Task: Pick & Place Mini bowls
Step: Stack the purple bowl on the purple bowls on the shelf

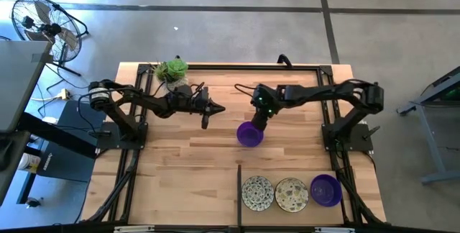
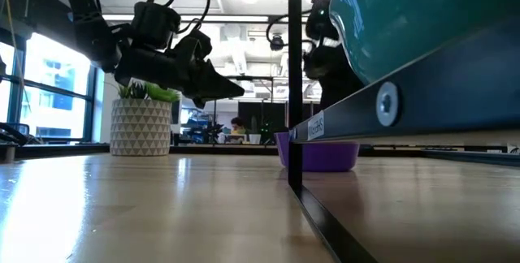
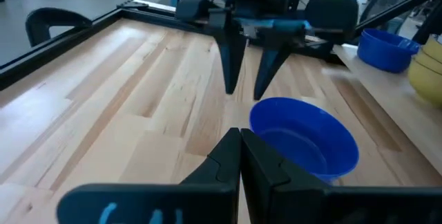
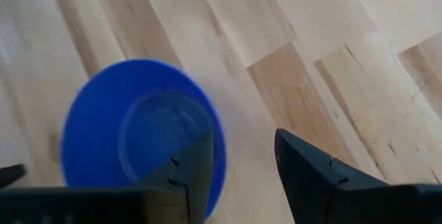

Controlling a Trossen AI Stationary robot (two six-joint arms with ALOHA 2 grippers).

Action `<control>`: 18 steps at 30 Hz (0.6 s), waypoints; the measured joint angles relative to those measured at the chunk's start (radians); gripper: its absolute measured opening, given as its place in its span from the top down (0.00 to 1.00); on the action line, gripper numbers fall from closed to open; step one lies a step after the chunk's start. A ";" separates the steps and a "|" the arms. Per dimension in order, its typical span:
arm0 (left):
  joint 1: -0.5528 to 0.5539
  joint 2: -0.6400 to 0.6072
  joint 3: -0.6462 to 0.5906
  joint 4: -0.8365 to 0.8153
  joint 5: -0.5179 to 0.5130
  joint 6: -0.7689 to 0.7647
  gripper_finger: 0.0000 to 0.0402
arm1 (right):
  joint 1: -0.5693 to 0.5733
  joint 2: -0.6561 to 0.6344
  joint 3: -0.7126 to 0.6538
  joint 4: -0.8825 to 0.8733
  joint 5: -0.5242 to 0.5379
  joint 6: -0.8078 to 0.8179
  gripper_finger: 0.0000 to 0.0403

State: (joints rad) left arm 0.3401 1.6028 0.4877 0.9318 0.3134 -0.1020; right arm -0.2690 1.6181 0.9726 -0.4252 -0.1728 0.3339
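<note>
at mid-table: a purple bowl below parted fingers

near the middle of the wooden table [image 1: 180, 183], a purple mini bowl [image 1: 249, 134] sits upright on the boards. the right gripper [image 1: 259, 124] hangs just above its far rim, and its two dark fingers [image 4: 307, 172] stand apart with nothing between them; in the right wrist view one finger overlaps the bowl's edge while the other is over bare wood, so the bowl is released, not grasped. in the left wrist view the same gripper shows as two fingers pointing down just behind the bowl.

the left gripper [image 1: 208, 111] hovers over the table to the left of that bowl, well apart from it, pointing toward it. its fingers are clenched together and hold nothing.

along the near edge of the table, on the right side, three more mini bowls stand in a row, close beside one another: two cream speckled bowls [image 1: 257, 192] and [image 1: 291, 193], then a second purple bowl [image 1: 325, 189] at the right end.

a pale patterned pot with a green plant [image 1: 172, 70] stands at the far edge of the table, behind the left arm. a floor fan [image 1: 43, 21] stands on the concrete beyond the table's left corner.
</note>
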 joint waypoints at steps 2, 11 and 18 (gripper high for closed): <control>0.000 0.000 0.000 0.000 0.000 0.000 1.00 | -0.001 0.021 0.003 0.011 0.000 -0.001 0.66; 0.000 0.000 0.000 -0.015 0.001 0.000 1.00 | 0.001 0.067 -0.004 0.075 -0.063 0.006 0.73; 0.000 0.000 0.000 -0.017 0.001 0.000 1.00 | 0.001 0.115 -0.005 0.094 -0.098 0.016 0.80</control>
State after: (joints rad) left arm 0.3401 1.6028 0.4877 0.9146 0.3145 -0.1024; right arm -0.2676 1.7336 0.9676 -0.3309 -0.2704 0.3504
